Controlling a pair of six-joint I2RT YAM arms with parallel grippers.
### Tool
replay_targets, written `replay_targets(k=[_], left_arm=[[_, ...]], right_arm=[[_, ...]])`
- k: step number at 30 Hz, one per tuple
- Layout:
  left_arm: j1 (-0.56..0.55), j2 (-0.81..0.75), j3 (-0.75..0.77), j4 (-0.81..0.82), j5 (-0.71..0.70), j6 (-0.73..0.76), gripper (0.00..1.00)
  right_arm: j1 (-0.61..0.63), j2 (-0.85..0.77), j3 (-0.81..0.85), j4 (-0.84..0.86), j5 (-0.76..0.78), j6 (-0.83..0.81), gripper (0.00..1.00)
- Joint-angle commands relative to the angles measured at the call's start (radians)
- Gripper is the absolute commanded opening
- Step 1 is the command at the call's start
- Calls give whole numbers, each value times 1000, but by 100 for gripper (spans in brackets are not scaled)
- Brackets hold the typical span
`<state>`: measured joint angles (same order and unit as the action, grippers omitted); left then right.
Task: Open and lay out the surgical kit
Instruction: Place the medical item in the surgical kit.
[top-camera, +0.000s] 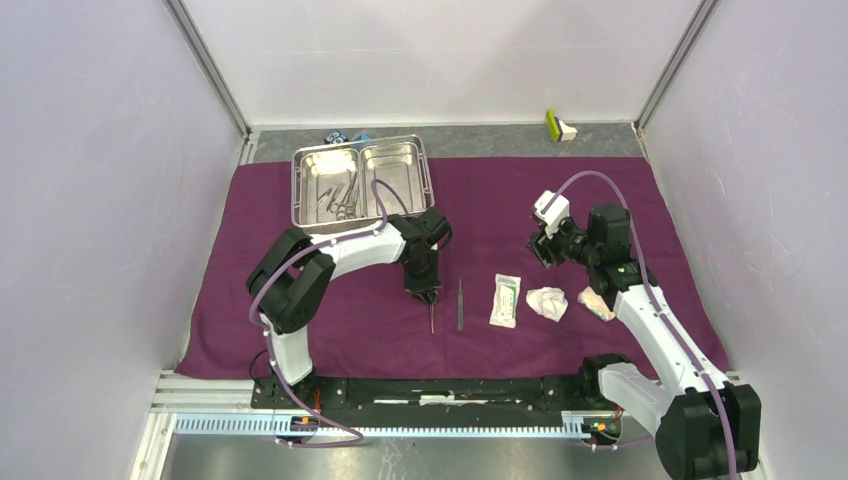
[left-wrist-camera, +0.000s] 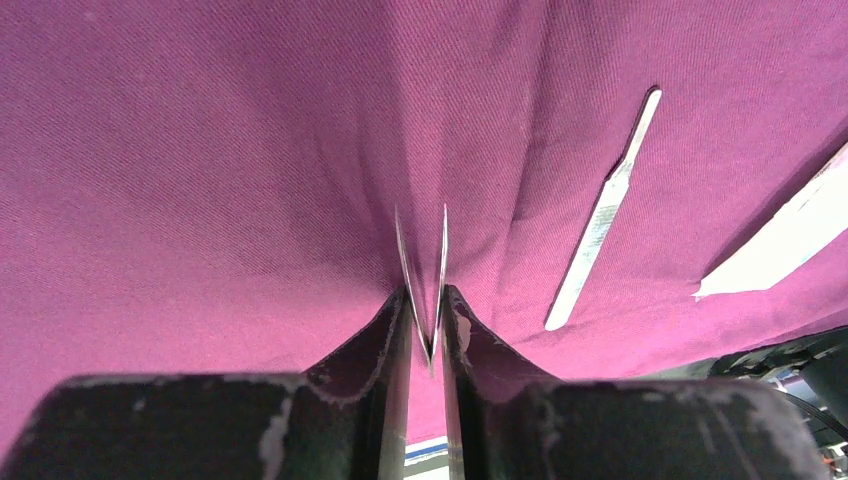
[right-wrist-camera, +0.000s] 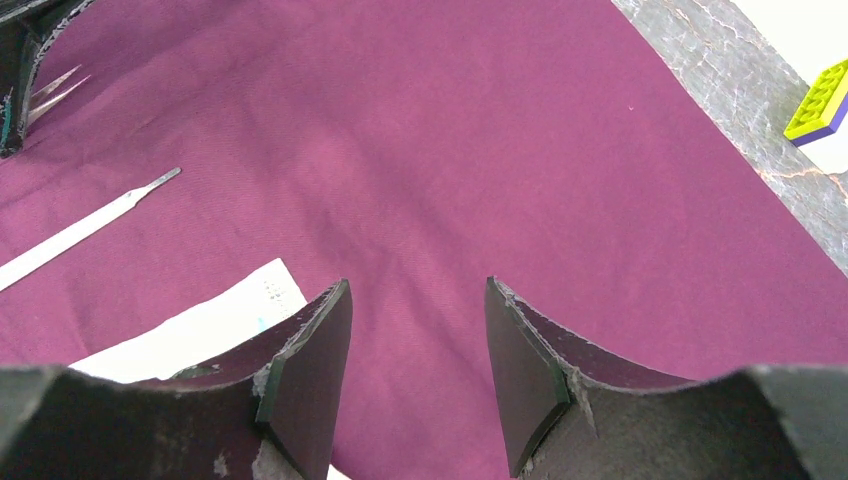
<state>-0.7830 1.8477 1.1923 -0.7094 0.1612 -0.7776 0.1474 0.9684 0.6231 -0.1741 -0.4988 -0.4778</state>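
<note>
the left gripper (left-wrist-camera: 427, 300) is closed on the tweezers (left-wrist-camera: 441, 255), tips pointing at the purple cloth (top-camera: 600, 200). just beside them lie a slim metal tool (top-camera: 460, 304), the white packet (top-camera: 505, 300) and the gauze (top-camera: 547, 302). the right gripper (right-wrist-camera: 418, 300) hangs open over the cloth, holding nothing. the steel tray (top-camera: 400, 165) stands at the far edge.

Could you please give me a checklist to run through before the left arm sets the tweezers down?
1. Hold on the tweezers by the left gripper: ok.
2. Landing spot on the purple cloth bare, beside the flat metal tool: ok.
3. Tweezer tips touching the cloth: cannot tell.
4. The right gripper open and empty: ok.
5. The tray emptied: not ok, instruments lie in its left compartment.
</note>
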Motion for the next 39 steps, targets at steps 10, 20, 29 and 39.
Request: replay_targets(k=[10, 20, 29, 39], left_arm=[[10, -18, 18, -1, -23, 59, 23], [29, -19, 2, 1, -18, 76, 23], [32, -4, 0, 14, 4, 75, 26], [31, 8, -3, 25, 20, 70, 28]], right_arm=[[-5, -6, -16, 36, -12, -18, 58], [-5, -8, -14, 31, -12, -25, 58], [-6, 0, -14, 35, -14, -24, 58], [-5, 0, -14, 33, -13, -25, 58]])
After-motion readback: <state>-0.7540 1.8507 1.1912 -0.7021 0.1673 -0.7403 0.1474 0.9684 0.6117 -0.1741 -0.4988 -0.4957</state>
